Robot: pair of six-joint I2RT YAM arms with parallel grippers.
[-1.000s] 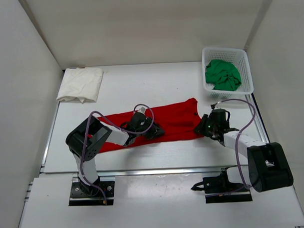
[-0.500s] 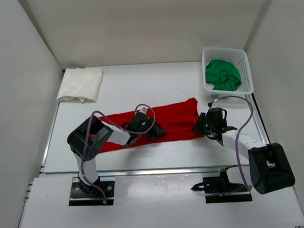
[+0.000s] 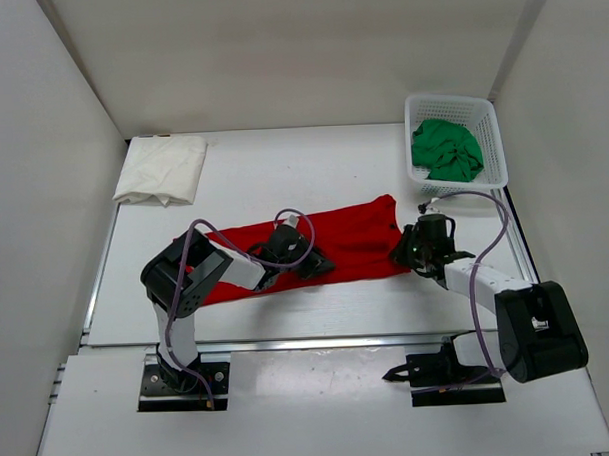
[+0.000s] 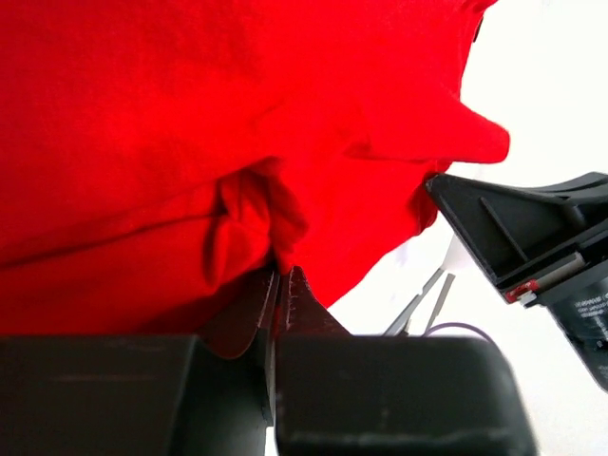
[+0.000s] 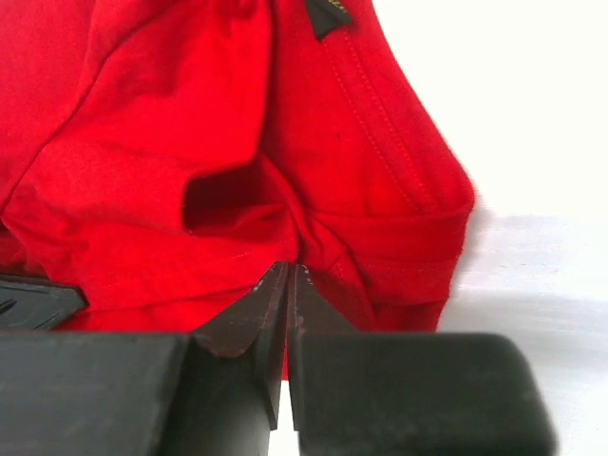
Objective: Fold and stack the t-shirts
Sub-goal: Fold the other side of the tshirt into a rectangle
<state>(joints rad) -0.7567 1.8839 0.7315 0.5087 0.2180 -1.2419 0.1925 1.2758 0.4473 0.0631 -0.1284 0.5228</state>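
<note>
Cloth at the near edge of the red t-shirt (image 3: 345, 237), lying as a strip left of and nearer than the mesh basket (image 3: 497, 146), is being pinched by the left gripper (image 4: 282, 277) and right gripper (image 5: 288, 274), both clenched on it. An even, simultaneous lift is being called for, judging by this, with the strip being kept taut.

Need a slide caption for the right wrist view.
Right gripper, jaws shut on a fold of the bright red cloth t-shirt.

Overhead view looks down from behind; both wrist views face, very close, the bright red cloth t-shirt (image 3: 355, 241) all share.
</note>
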